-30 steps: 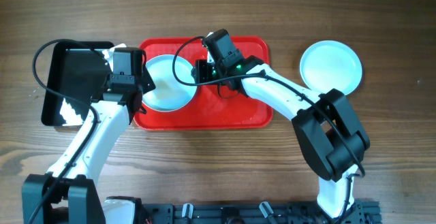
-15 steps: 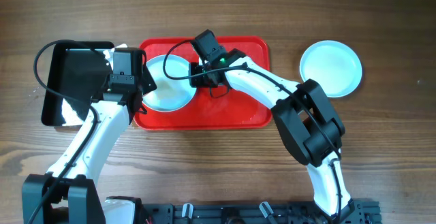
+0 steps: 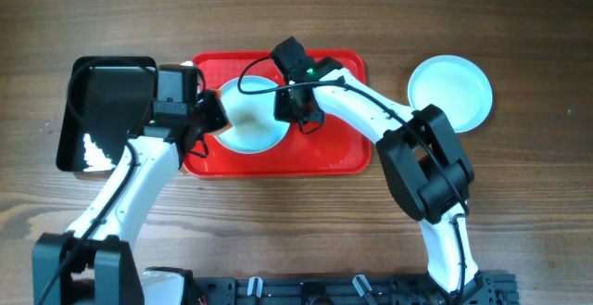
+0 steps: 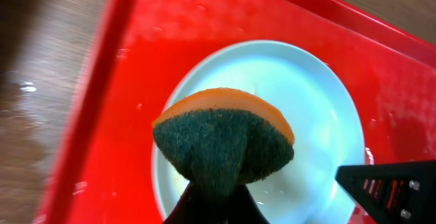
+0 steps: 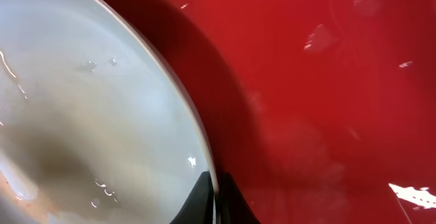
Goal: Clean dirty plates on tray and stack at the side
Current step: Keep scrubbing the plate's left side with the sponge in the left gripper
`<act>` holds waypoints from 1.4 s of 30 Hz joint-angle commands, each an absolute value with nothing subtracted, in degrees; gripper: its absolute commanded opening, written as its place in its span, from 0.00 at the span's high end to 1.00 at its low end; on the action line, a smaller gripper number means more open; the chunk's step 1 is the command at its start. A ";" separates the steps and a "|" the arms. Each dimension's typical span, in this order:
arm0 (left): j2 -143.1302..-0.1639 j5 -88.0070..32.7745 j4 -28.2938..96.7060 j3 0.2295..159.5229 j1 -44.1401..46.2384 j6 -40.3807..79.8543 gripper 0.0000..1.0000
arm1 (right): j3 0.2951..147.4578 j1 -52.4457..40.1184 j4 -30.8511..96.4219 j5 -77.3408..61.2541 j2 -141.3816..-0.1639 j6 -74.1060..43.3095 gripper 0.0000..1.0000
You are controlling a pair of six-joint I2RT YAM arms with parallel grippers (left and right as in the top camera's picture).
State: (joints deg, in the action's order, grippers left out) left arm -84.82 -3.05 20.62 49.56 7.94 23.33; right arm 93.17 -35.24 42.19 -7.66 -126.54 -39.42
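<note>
A pale mint plate (image 3: 250, 120) lies on the red tray (image 3: 334, 152); it also shows in the left wrist view (image 4: 313, 115) and in the right wrist view (image 5: 88, 115). My left gripper (image 3: 211, 115) is shut on an orange sponge with a dark green scrub face (image 4: 225, 142), held over the plate's left part. My right gripper (image 3: 289, 110) is shut on the plate's right rim (image 5: 212, 197), one finger on each side of the rim. A second plate (image 3: 450, 92) lies on the table to the right of the tray. A third plate is not in view.
A black rectangular bin (image 3: 104, 110) stands left of the tray, close to my left arm. The wet tray floor (image 5: 327, 81) shows water drops. Wooden table (image 3: 519, 184) lies all round.
The plate has shifted right on the tray. My left gripper with the sponge has moved right over the plate. My right gripper has moved to the plate's right rim.
</note>
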 commanded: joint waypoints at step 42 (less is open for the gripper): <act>-107.11 -3.64 -8.60 49.63 14.41 24.51 0.96 | 92.77 -35.44 43.18 -6.00 -127.72 -40.66 0.96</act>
State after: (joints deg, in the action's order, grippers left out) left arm -102.91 -2.55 -6.81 49.78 14.26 23.51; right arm 93.43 -35.35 43.20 -8.10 -126.52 -40.49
